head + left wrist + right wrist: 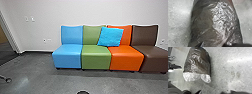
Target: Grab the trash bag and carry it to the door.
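Trash bag (197, 63) is showing near the robot, over the floor (228, 70), likely being placed close for carrying; whether the left gripper (214, 44) is gripping it, I cannot tell. The right gripper (215, 92) is spreading wide, perhaps awaiting use. One bag is showing; far off, one cushion (110, 36) is leaning across two of four chairs (67, 56).

The grey floor (40, 70) (rather shiny in patches) carries a row: blue seat (67, 56), green seat (96, 57), orange seat (126, 58), brown seat (153, 60).
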You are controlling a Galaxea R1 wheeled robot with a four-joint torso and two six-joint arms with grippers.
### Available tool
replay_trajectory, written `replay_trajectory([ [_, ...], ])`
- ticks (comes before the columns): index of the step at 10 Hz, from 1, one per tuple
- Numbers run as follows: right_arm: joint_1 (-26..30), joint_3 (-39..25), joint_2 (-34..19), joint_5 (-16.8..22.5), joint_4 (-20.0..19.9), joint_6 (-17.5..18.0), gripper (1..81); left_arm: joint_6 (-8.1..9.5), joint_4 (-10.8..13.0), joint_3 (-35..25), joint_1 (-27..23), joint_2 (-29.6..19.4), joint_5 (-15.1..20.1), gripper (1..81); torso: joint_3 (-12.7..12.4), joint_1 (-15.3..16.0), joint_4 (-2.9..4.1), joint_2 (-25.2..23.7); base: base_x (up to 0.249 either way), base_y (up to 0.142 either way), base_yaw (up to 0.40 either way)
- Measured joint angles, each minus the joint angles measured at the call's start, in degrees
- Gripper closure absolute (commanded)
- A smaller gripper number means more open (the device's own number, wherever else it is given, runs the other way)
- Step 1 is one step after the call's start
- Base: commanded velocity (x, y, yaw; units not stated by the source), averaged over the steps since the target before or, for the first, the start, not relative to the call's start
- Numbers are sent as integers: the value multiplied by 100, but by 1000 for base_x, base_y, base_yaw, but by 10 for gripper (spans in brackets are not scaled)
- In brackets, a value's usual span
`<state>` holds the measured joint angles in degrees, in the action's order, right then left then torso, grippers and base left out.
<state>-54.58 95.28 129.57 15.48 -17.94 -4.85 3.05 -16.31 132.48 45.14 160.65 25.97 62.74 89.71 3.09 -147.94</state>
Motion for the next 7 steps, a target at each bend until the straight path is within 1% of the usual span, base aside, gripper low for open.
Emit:
replay_trajectory([
  [2,-7,-11,0,0,0,0,10,0,-2,38,-101,24,-549,10,-15,0,0,0,0,0,0],
  [3,-7,-11,0,0,0,0,10,0,0,57,-99,82,-684,10,-15,0,0,0,0,0,0],
  [4,-2,-11,-6,-2,-2,0,10,1,-2,96,-124,178,-789,10,0,0,0,0,0,0,0],
  [5,-5,-22,-35,-5,-2,0,10,0,-2,148,-221,269,-795,10,68,0,0,0,0,0,0],
  [6,-2,-27,-66,-13,-2,0,10,0,-2,219,-344,346,-819,10,210,0,0,0,0,0,0],
  [7,-2,-27,-63,-27,-2,-2,10,1,0,313,-413,412,-819,10,404,0,0,0,0,0,0],
])
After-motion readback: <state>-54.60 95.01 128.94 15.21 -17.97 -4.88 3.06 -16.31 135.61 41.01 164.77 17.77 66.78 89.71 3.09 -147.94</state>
